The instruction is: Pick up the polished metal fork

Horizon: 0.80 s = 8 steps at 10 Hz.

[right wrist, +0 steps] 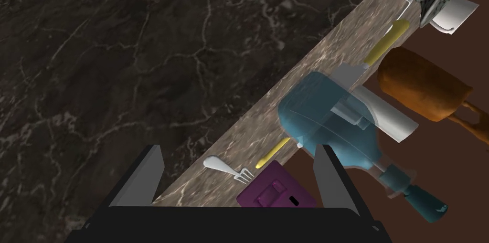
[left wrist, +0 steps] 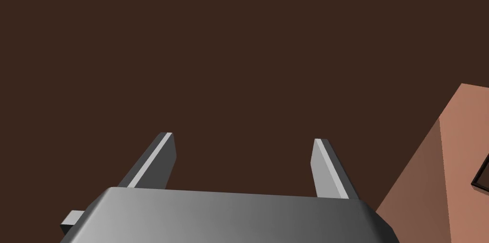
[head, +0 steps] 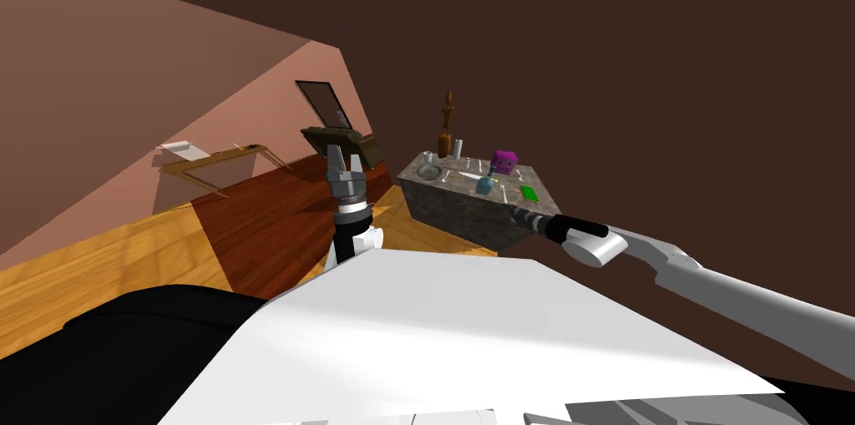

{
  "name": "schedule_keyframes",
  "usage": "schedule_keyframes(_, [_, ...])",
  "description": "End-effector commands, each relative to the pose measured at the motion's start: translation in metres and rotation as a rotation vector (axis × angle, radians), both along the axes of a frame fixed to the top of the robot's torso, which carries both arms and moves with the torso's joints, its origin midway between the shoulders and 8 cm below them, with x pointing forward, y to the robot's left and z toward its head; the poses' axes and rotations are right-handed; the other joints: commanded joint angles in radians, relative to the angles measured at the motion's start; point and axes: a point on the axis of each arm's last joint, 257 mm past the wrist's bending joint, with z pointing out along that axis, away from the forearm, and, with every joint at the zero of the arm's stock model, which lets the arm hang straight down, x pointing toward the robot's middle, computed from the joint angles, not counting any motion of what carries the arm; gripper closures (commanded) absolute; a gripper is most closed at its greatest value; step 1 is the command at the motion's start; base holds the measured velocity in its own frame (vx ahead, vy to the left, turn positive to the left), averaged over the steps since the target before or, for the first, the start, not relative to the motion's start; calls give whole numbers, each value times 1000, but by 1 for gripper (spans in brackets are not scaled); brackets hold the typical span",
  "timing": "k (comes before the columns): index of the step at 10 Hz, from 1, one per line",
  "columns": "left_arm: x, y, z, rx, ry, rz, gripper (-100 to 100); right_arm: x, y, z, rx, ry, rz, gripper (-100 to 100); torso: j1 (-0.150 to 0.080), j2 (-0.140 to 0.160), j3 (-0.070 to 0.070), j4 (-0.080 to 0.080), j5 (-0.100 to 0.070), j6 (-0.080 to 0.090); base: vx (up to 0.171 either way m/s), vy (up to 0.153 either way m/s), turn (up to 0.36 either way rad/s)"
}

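Stood with the marble block (head: 459,207) at about one o'clock. Had the right gripper (right wrist: 239,149) out at two o'clock by the block's near corner, fingers apart and empty, looking low along the dark side. Saw the fork (right wrist: 228,168) flat on the top near the edge, in line between the fingers, just beside the purple cube (right wrist: 277,192) and near the blue bottle (right wrist: 329,125). Judged the step as approach, nothing grasped yet. Best done by lifting above the edge, then descending over the handle with blades across it, clear of cube and bottle. Held the left gripper (left wrist: 243,138) raised at eleven o'clock, fingers apart.
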Motion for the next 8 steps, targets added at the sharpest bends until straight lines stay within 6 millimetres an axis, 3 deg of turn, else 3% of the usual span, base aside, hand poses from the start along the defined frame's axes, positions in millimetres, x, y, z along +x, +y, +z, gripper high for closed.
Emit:
schedule_keyframes(1, [0, 0, 0, 0, 0, 0, 0, -9, -25, -7, -53, 55, -19, -100, 0, 0, 0, 0, 0, 0, 46, 2, 260])
schedule_keyframes(2, [0, 0, 0, 0, 0, 0, 0, -9, -28, -5, -63, 56, -18, -100, 0, 0, 0, 0, 0, -1, 43, -6, 124])
schedule_keyframes(3, [0, 0, 0, 0, 0, 0, 0, -19, -49, -12, -107, 104, -36, -100, 0, 0, 0, 0, 0, 0, 55, -4, 220])
schedule_keyframes(4, [0, 0, 0, 0, 0, 0, 0, -19, -51, -10, -114, 104, -35, -100, -1, -1, -1, 0, 0, -1, 51, -6, 134])
schedule_keyframes(5, [0, 0, 0, 0, 0, 0, 0, -29, -74, -14, -162, 152, -52, -100, 0, -1, 0, 0, 0, 0, 60, -5, 231])
schedule_keyframes(6, [0, 0, 0, 0, 0, 0, 0, -29, -74, -14, -162, 152, -52, -100, 0, -1, -1, 0, 0, -1, 55, -12, 130])
schedule_keyframes(7, [0, 0, 0, 0, 0, 0, 0, -40, -96, -17, -207, 199, -70, -100, 0, -1, -1, 0, 0, 0, 68, -27, 210])
schedule_keyframes(8, [0, 0, 0, 0, 0, 0, 0, -40, -96, -17, -207, 199, -70, -100, -1, -2, -1, 0, 0, 0, 58, -27, 148])
